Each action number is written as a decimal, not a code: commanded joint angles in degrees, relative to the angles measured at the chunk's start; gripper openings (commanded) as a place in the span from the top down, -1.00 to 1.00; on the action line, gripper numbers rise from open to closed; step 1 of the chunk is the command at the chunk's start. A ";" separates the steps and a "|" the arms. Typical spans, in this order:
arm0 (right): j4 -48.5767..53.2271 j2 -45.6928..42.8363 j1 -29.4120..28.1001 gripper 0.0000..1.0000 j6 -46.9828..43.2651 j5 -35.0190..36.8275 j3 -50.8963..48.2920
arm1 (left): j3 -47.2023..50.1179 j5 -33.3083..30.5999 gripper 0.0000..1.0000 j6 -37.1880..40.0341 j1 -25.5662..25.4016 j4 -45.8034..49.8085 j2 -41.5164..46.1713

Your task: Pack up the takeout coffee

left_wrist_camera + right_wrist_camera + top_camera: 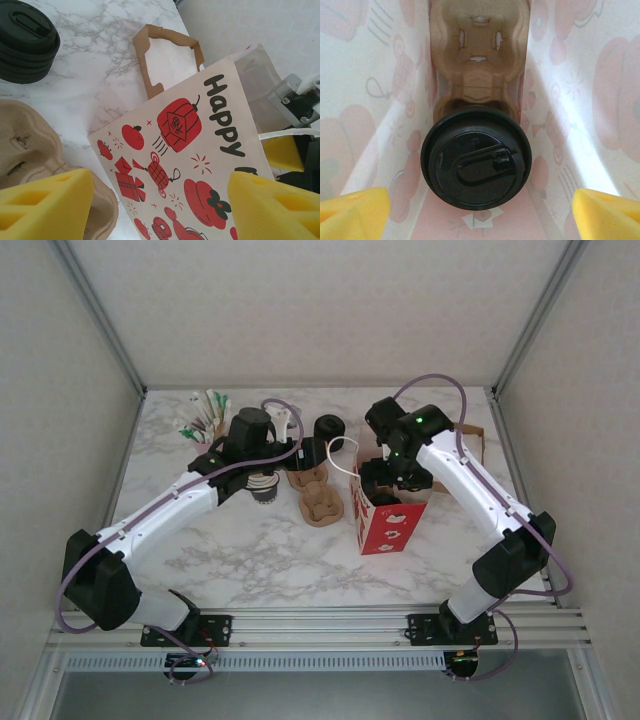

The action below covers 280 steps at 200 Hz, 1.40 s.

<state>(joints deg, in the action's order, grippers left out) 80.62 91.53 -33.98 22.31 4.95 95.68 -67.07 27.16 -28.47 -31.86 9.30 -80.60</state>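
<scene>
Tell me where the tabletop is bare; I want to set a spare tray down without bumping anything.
The widest bare marble lies along the near edge, in front of the cup carriers and the printed bag. The back is crowded: sachets, lid stack and a brown box.

The white marble-patterned table [250,555] carries a standing red-and-white printed paper bag [388,525], a brown pulp cup carrier [322,502] just left of it, a stack of black lids [328,428], a stack of cream paper cups [263,488], green-and-white sachets [200,418] at the far left, and an open, shallow brown cardboard box [142,60] behind the printed one.
</scene>
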 commanded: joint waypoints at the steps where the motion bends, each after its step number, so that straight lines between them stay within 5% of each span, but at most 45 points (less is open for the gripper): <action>1: 2.15 -1.75 -0.79 -0.89 1.17 1.63 2.43 | -1.74 -1.13 -0.43 0.85 -0.66 0.57 2.42; 280: -0.04 -12.67 -1.45 -0.55 3.29 -0.90 11.50 | -0.24 -4.31 -0.51 1.30 -0.65 -3.35 14.68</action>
<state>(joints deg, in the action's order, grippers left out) 81.95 81.41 -34.81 24.93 5.65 104.90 -67.07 23.44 -28.42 -32.08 9.72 -68.82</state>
